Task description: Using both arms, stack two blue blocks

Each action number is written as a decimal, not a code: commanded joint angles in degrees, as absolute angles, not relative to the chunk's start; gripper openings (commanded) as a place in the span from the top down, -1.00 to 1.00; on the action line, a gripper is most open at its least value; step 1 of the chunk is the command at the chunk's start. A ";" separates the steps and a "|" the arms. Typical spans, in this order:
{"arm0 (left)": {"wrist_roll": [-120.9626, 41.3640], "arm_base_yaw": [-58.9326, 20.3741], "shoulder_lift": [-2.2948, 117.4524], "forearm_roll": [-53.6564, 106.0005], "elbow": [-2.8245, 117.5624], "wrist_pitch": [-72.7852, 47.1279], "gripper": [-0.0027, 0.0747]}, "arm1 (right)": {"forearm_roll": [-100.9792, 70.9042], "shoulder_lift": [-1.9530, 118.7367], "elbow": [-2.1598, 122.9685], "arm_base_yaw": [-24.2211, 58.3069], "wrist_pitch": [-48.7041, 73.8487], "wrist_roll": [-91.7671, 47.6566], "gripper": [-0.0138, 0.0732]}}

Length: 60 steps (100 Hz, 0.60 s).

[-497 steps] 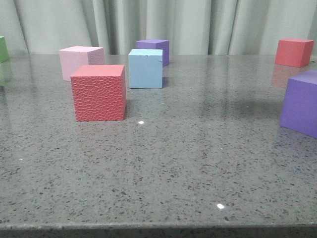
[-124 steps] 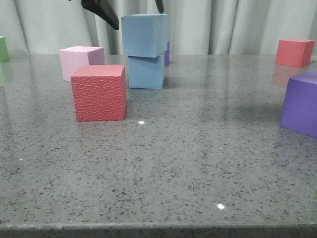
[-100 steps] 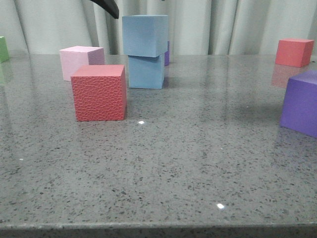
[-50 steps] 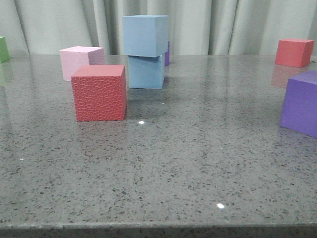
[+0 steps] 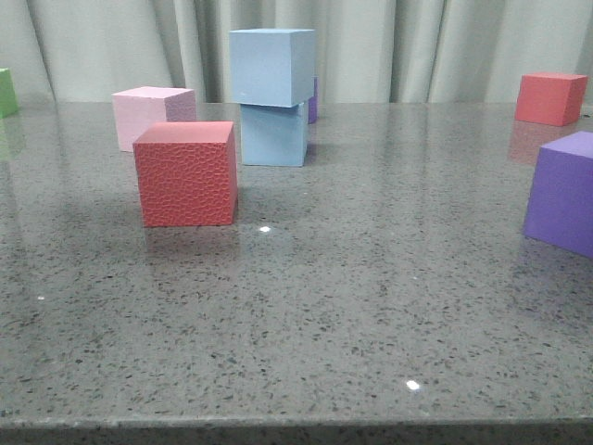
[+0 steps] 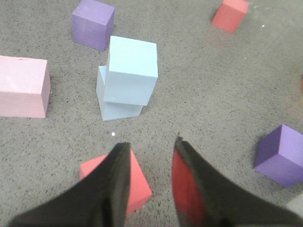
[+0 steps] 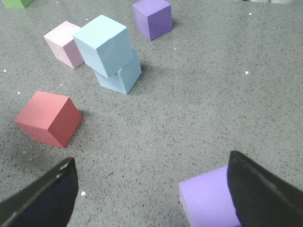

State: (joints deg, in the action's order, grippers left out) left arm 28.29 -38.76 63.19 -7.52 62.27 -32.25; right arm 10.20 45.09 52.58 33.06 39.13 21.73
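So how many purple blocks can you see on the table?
2. One purple cube sits near the table's right edge, close to the camera. The other purple cube peeks out behind the stacked blue blocks. More could be hidden.

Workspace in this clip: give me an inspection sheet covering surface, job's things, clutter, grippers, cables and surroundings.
Surface: grey speckled stone tabletop, glossy, with light glints.
Job's things: upper pale sky-blue foam cube sits on the lower pale sky-blue foam cube, twisted and offset, overhanging one side.
Clutter: red textured cube, pale pink cube, purple cube behind the stack, second purple cube, smooth red cube, green cube at the edge.
Grippers: left gripper open, holding nothing, fingers apart above the table; right gripper wide open, holding nothing.
Cables: nothing seen.
Surroundings: pale pleated curtain behind the table.
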 commanded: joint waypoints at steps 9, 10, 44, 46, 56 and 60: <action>28.18 -39.24 53.26 -7.86 54.11 -23.18 0.89 | 11.83 37.49 46.93 32.97 31.18 21.73 -0.45; 28.18 -39.24 52.91 -7.86 53.74 -22.67 0.91 | 11.83 36.93 46.71 32.97 31.17 21.73 -0.40; 28.18 -39.24 38.92 -7.86 39.02 -14.32 0.98 | 11.73 24.69 39.01 32.97 31.46 21.78 0.83; 28.18 -39.24 38.15 -7.86 38.47 -13.85 0.98 | 11.73 23.98 38.67 32.97 31.47 21.78 0.83; 28.18 -39.24 34.62 -7.86 34.33 -11.07 0.98 | 11.73 20.99 36.96 32.97 30.90 21.78 0.84; 28.18 -39.24 33.52 -7.86 32.93 -9.80 0.98 | 11.73 19.73 36.04 32.97 30.66 21.78 0.84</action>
State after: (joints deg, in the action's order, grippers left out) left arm 28.29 -38.76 35.68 -7.58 34.03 -17.02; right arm 10.36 21.63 36.11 33.06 35.72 21.84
